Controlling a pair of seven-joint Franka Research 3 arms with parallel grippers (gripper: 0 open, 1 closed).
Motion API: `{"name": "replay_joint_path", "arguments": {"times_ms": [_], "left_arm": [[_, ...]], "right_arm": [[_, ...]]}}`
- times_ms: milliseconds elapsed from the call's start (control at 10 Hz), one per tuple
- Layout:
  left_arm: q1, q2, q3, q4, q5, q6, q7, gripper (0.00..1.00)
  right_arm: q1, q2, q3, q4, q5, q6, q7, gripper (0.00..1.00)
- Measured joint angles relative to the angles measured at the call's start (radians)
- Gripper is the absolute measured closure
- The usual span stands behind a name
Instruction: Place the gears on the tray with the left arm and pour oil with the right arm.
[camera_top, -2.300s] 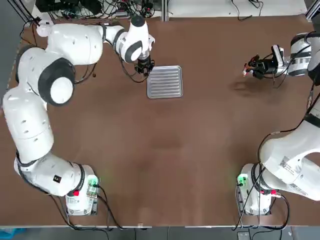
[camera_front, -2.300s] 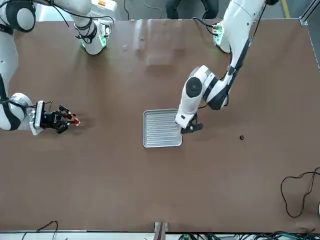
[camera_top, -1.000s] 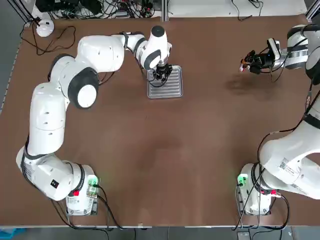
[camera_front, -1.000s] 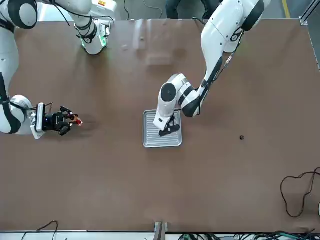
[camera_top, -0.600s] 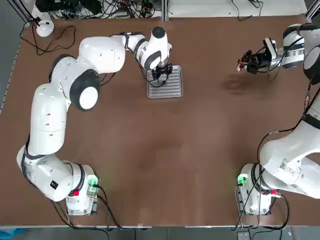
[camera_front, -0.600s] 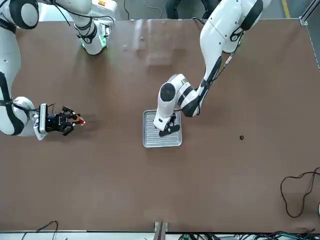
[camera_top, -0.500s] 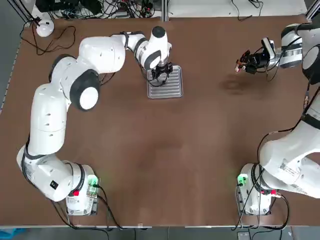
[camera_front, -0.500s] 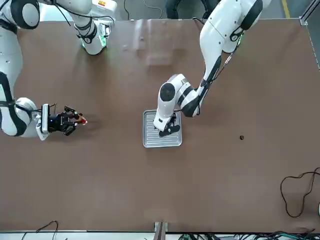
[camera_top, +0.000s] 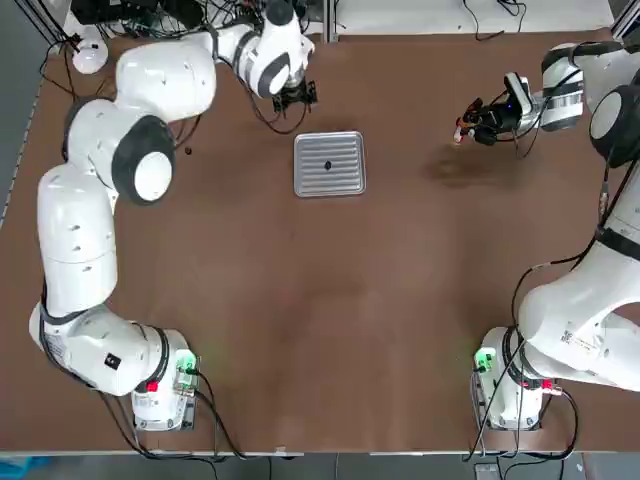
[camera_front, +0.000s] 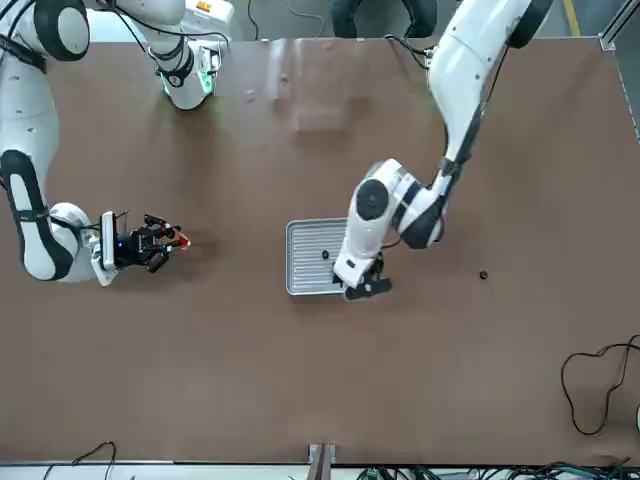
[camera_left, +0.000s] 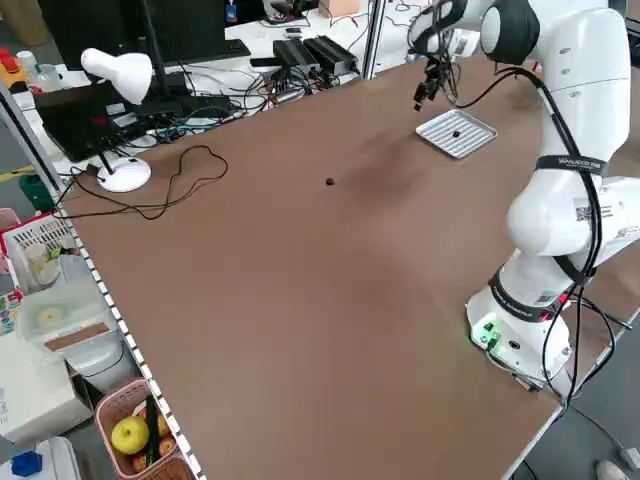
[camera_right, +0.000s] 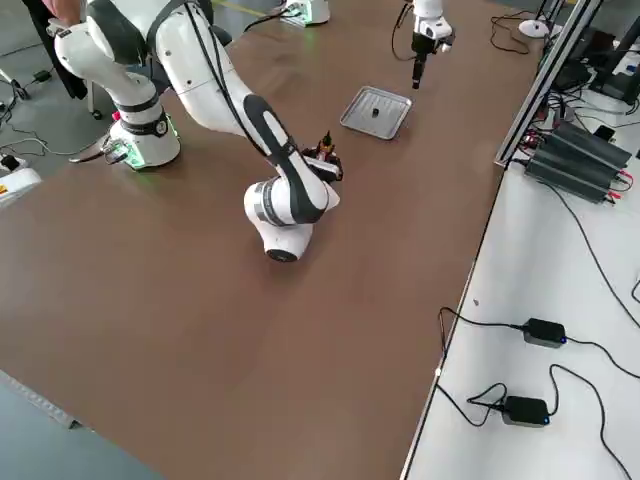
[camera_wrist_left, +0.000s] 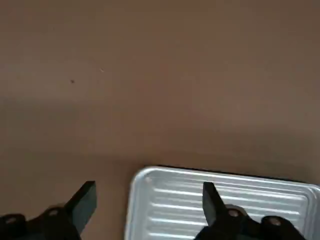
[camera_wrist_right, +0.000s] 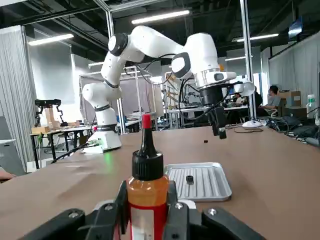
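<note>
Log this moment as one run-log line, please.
left gripper: open, beyond tray | gear: on tray | second gear: on table | right gripper: shut on oil bottle

No legible text, brand, number or sign is present in any view. Small labels on the arm links and bases are visible but cannot be read.

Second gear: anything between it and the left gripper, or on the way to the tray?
Nothing visible. The gear lies alone on bare table; the left gripper is open, beyond the tray. One gear already sits there, with room beside it.
</note>
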Motion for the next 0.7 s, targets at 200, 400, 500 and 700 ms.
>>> {"name": "replay_joint_path", "arguments": {"times_ms": [200, 400, 500, 700], "left_arm": [[0.141, -0.067, -0.042, -0.062, 0.0, -0.006, 0.156, 0.02], [0.277, -0.112, -0.097, -0.121, 0.0, -0.007, 0.253, 0.01], [0.325, -0.125, -0.114, -0.151, 0.0, -0.007, 0.295, 0.01], [0.427, -0.151, -0.136, -0.209, 0.0, -0.006, 0.413, 0.01]], "right_arm": [[0.04, 0.0, 0.001, 0.001, 0.019, 0.004, 0.0, 0.68], [0.085, -0.001, 0.002, 0.011, 0.021, 0.006, 0.0, 0.68], [0.106, -0.001, 0.002, 0.015, 0.022, 0.007, 0.0, 0.68], [0.134, -0.001, 0.002, 0.019, 0.024, 0.011, 0.0, 0.68]]}}
